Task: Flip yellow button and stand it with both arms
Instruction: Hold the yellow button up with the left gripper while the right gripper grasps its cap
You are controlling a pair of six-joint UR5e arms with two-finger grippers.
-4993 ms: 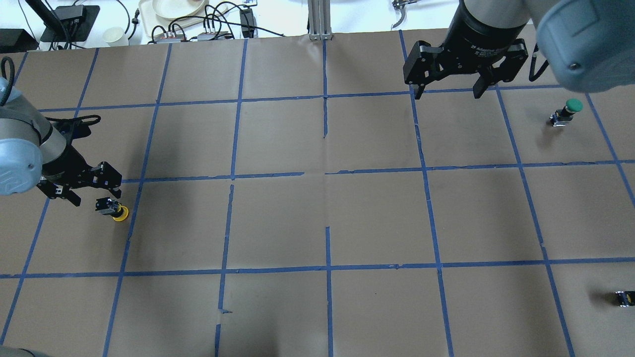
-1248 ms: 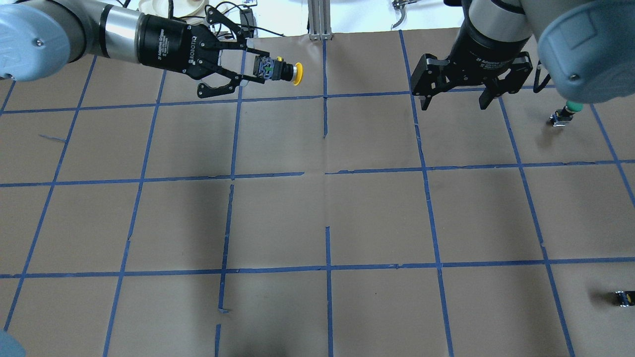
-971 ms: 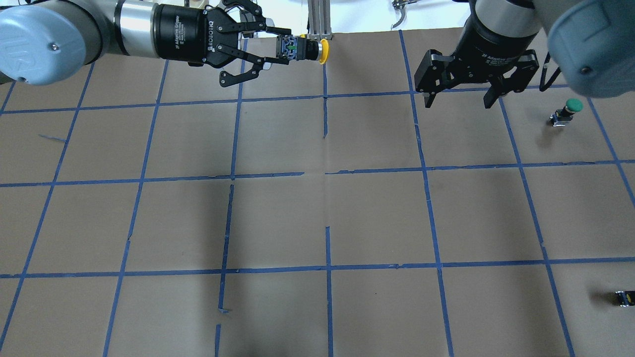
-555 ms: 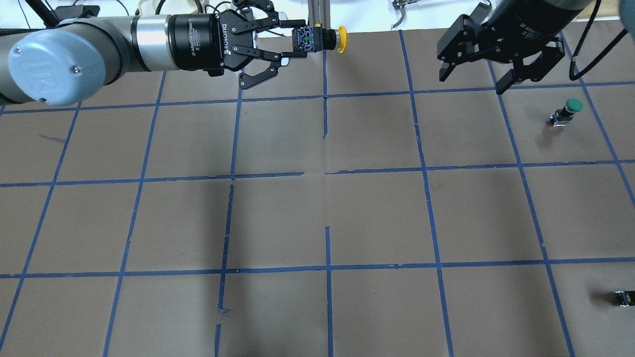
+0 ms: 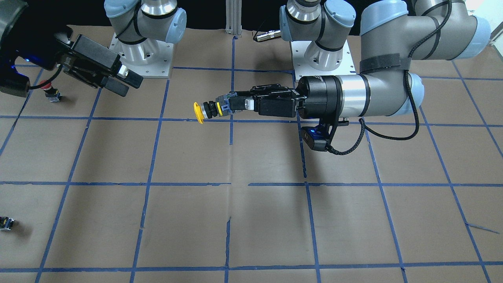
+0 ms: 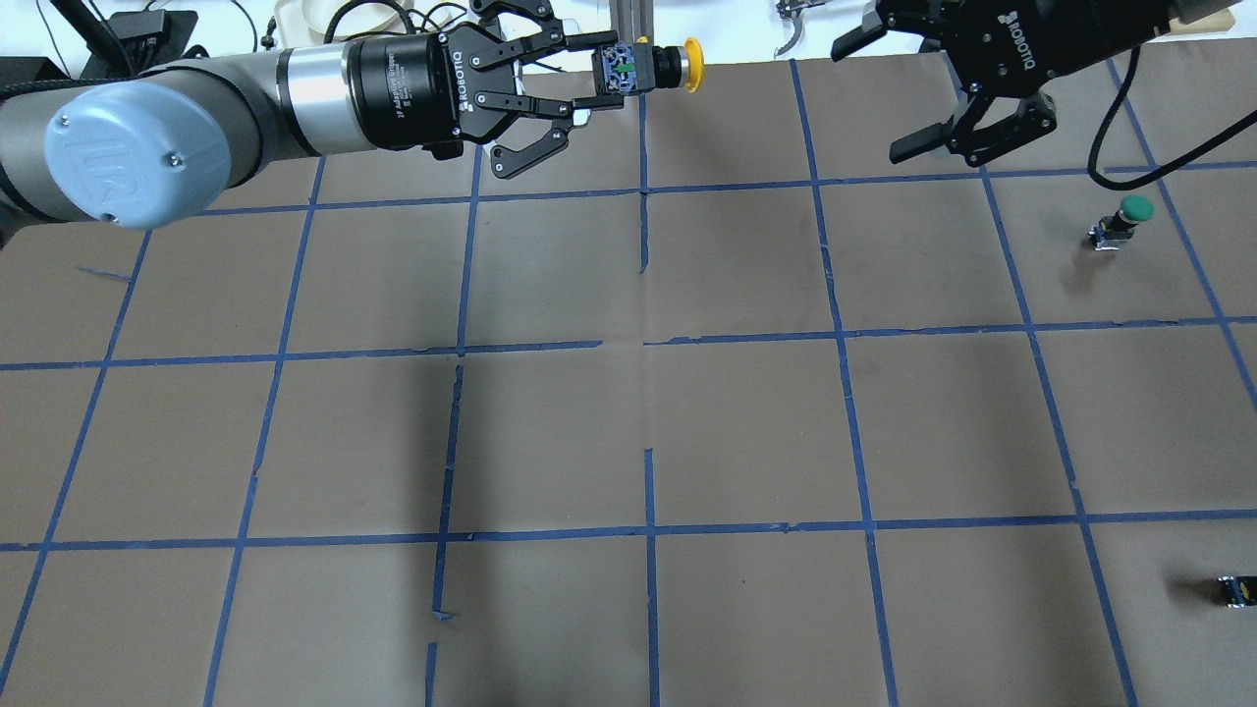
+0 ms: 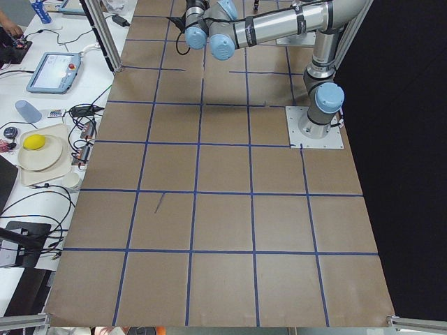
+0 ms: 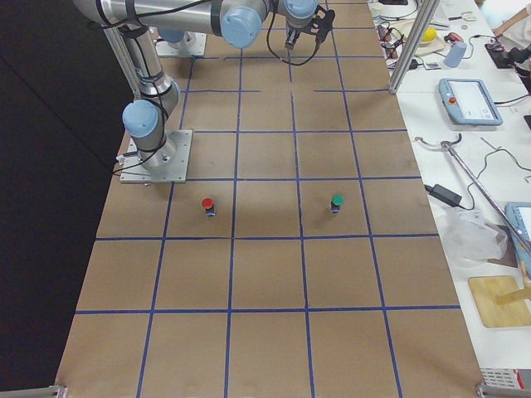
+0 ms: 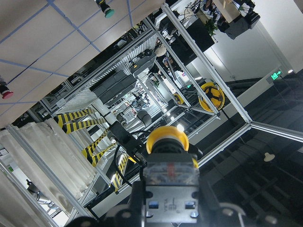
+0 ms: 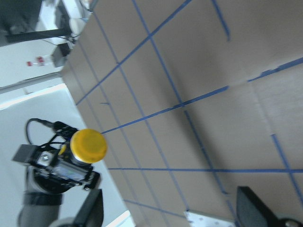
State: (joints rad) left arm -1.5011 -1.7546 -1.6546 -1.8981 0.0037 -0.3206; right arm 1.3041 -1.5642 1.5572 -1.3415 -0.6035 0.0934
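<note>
My left gripper (image 6: pixel 601 71) is shut on the block body of the yellow button (image 6: pixel 650 67) and holds it level, high above the back middle of the table. The yellow cap (image 6: pixel 693 65) points toward my right arm. In the front view the left gripper (image 5: pixel 232 105) holds the button (image 5: pixel 208 110) cap-first toward that view's left. The left wrist view shows the button (image 9: pixel 168 156) between the pads. My right gripper (image 6: pixel 869 98) is open and empty, well apart to the button's right, facing it. The right wrist view shows the cap (image 10: pixel 88 145) ahead.
A green-capped button (image 6: pixel 1129 214) stands at the table's right, and a red-capped one (image 5: pixel 48 87) near my right arm's base. The brown table (image 6: pixel 648 422) has blue tape grid lines.
My left gripper lifted the yellow button from the table's left side and carried it high to the back middle, still drifting right. My right gripper rose and turned sideways toward the button.
</note>
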